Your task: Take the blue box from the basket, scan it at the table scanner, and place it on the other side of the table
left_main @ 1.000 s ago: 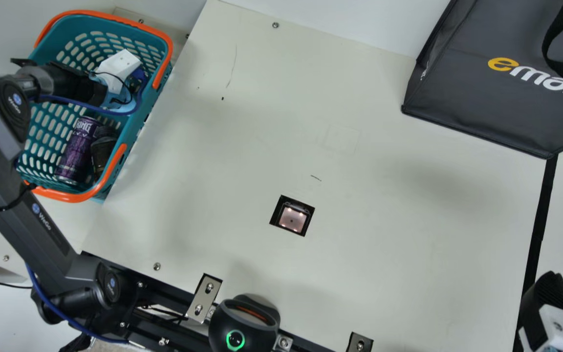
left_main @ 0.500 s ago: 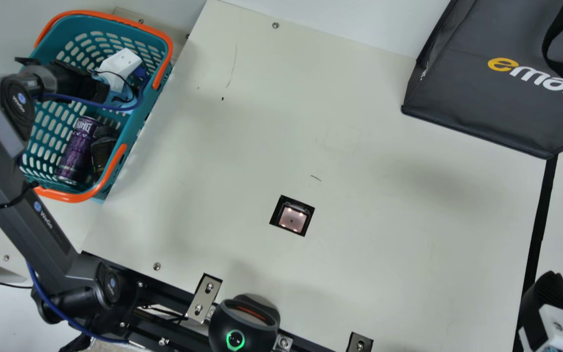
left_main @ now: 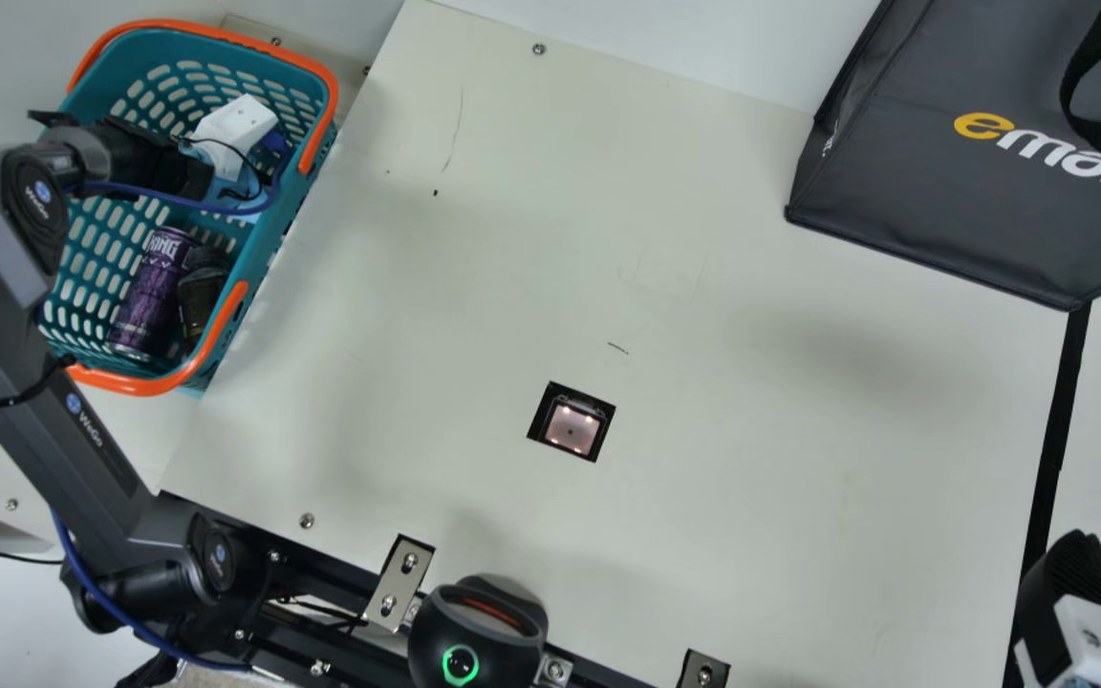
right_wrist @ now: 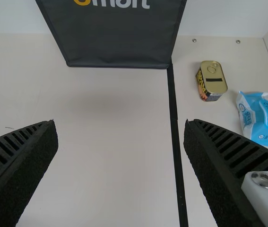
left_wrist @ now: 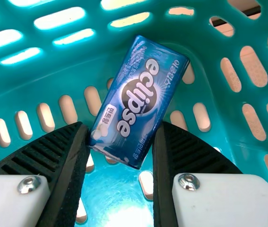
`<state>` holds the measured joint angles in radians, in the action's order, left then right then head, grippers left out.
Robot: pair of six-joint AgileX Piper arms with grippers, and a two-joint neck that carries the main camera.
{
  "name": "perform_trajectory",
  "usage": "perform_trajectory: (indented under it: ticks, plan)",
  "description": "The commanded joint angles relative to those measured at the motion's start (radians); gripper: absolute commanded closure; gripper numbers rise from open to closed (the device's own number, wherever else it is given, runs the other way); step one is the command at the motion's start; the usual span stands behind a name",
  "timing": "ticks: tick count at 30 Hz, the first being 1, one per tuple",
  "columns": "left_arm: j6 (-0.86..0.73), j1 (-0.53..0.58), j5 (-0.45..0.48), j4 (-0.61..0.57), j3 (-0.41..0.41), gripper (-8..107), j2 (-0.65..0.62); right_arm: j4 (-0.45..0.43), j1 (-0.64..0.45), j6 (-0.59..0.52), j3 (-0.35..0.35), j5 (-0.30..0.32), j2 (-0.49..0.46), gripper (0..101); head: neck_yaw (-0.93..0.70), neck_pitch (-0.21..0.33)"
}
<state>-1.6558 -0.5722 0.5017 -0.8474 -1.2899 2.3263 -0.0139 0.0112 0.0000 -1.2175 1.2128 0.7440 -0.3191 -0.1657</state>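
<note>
Main view: I noted bright, diffuse light, soft shadows on the table. Small lights glowed in the scanner. My left wrist view: white glare washed the basket floor.

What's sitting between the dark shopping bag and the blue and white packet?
A small tin with a gold lid and a black strip, seen in the right wrist view; the tin is nearer the packet.

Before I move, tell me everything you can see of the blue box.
The blue box is rectangular, glossy, perhaps cardboard or plastic, with white lettering over a dark round patch and a pale label. It looks undamaged. It sits slanted inside the basket, one end between the left gripper's parted fingers; whether they touch is unclear.
</note>
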Motion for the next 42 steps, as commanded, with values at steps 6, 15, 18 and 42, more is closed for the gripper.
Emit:
perform_trajectory:
  ticks: [6, 15, 18, 42]
  plan:
    - [0.024, -0.004, -0.003, 0.027, 0.016, 107, -0.021, 0.0, 0.0, 0.0, 0.0, 0.0, 0.0, 6, -0.002, 0.027]
    - [0.108, -0.017, -0.009, 0.115, 0.035, 107, -0.064, 0.0, 0.0, 0.0, 0.0, 0.0, 0.0, 6, -0.002, 0.027]
    - [0.132, -0.022, -0.009, 0.144, 0.041, 107, -0.077, 0.0, 0.0, 0.0, 0.0, 0.0, 0.0, 6, -0.002, 0.027]
    - [0.315, -0.074, -0.003, 0.322, 0.112, 107, -0.212, 0.0, 0.0, 0.0, 0.0, 0.0, 0.0, 6, -0.002, 0.027]
